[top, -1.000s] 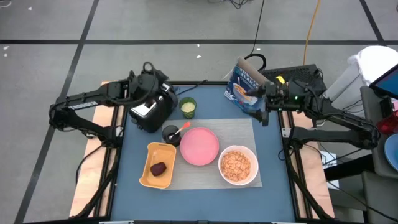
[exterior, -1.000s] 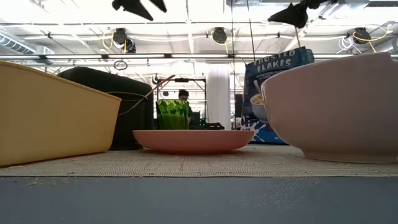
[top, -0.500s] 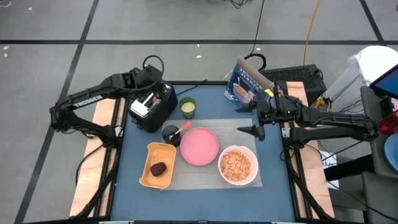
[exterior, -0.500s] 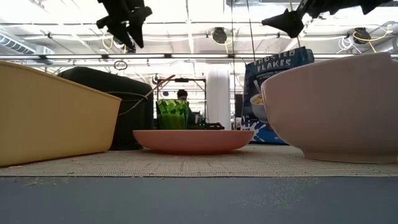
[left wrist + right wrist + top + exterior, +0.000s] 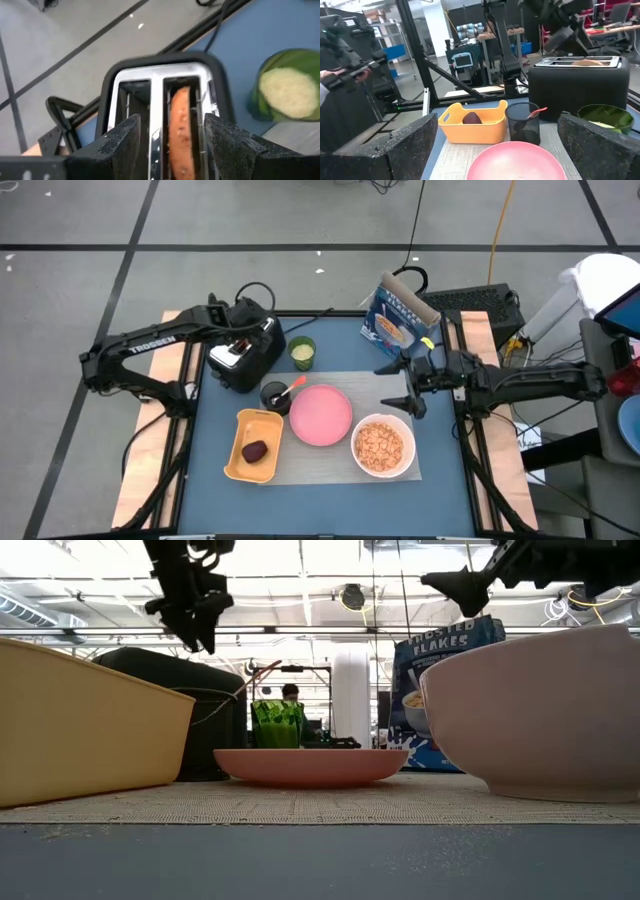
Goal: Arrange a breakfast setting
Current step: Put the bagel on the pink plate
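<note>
A toasted bagel [image 5: 181, 127] stands on edge in one slot of the black-and-silver toaster [image 5: 243, 358] at the far left. My left gripper [image 5: 172, 122] hovers open just above it, one finger on either side, touching nothing. The grey mat [image 5: 385, 392] carries a pink plate [image 5: 320, 416] and a white bowl [image 5: 382, 446] of tan cereal. A dark-red fruit [image 5: 255, 451] lies in the yellow tray [image 5: 240, 470]. The spoon [image 5: 291, 388] stands in a black mesh cup [image 5: 274, 396]. My right gripper [image 5: 392, 378] hangs wide open above the mat's far right corner, pointing level toward the toaster.
A blue cereal box [image 5: 398, 320] stands at the far right, behind my right gripper. A green cup [image 5: 302, 352] sits just right of the toaster. The toaster's cord [image 5: 250, 280] loops off the far edge. Bare blue tabletop lies along the near edge.
My left gripper has come down toward the toaster and tipped steeply downward, ending over the bagel's slot. My right gripper has sunk from beside the cereal box toward the near edge, staying nearly level. Nothing on the table has moved.
</note>
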`<state>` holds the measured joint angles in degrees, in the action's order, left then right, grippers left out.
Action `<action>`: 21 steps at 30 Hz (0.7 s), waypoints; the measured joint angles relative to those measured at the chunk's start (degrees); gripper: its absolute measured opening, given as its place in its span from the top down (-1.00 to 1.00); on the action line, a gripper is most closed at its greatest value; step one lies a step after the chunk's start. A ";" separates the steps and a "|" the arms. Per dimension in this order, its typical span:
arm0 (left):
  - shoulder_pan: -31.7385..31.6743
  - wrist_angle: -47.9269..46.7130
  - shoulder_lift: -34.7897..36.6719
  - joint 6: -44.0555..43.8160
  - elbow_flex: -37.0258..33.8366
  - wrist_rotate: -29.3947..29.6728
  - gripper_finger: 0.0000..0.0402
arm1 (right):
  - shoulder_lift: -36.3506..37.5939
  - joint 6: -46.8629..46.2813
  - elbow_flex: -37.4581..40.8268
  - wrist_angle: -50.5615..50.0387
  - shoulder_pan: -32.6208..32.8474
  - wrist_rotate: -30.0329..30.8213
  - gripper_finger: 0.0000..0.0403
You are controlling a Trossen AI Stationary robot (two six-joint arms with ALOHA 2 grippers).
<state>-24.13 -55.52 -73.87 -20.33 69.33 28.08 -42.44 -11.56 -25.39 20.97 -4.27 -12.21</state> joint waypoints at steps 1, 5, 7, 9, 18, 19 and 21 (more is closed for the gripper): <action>-0.15 -0.03 0.00 -0.23 -0.40 0.03 -0.11 | -0.02 0.01 0.52 0.93 0.21 0.02 -0.98; -0.61 0.08 0.01 -1.21 -2.03 0.02 -0.11 | 0.00 0.01 1.23 2.10 0.70 0.02 -0.98; -0.60 0.08 0.00 -1.28 -2.77 0.02 -0.11 | -0.02 0.01 1.30 1.99 0.70 0.02 -0.98; -0.60 0.07 0.01 -1.84 -3.40 -0.01 -0.11 | -0.02 0.01 1.30 2.01 0.70 0.09 -0.98; -0.60 2.10 0.02 -2.72 -5.89 -0.11 -0.11 | 0.00 0.20 1.30 1.99 0.70 0.09 -0.98; -0.60 2.61 0.04 -2.72 -6.18 -0.11 -0.11 | 0.00 0.20 1.30 1.99 0.70 0.09 -0.98; -0.62 3.09 0.06 -2.72 -6.45 -0.20 -0.11 | 0.00 0.20 1.30 1.98 0.70 0.09 -0.98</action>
<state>-24.75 -52.42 -73.81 -23.05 62.88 27.88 -42.44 -11.35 -24.10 22.95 -3.57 -12.12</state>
